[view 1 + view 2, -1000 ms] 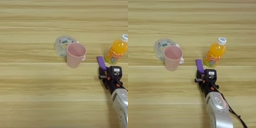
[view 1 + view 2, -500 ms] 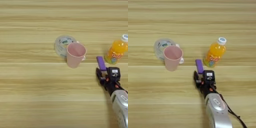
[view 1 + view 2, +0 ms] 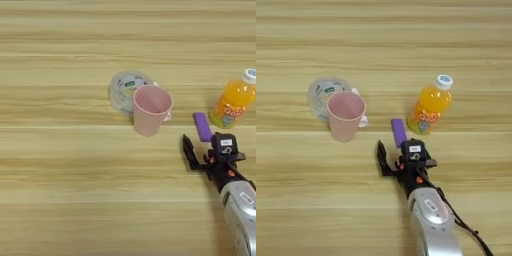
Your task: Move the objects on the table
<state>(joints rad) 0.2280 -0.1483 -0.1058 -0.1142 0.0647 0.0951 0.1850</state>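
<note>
Purple block (image 3: 398, 132) on table (image 3: 384, 40), just beyond open jaws

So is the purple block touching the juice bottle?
Apart. The right eye view shows a strip of bare table between the purple block and the juice bottle.

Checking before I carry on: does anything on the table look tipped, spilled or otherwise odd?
Nothing stands out. The orange juice bottle with white cap and pink plastic cup stand upright, with no spill. The small purple block lies flat beside the gripper.
</note>
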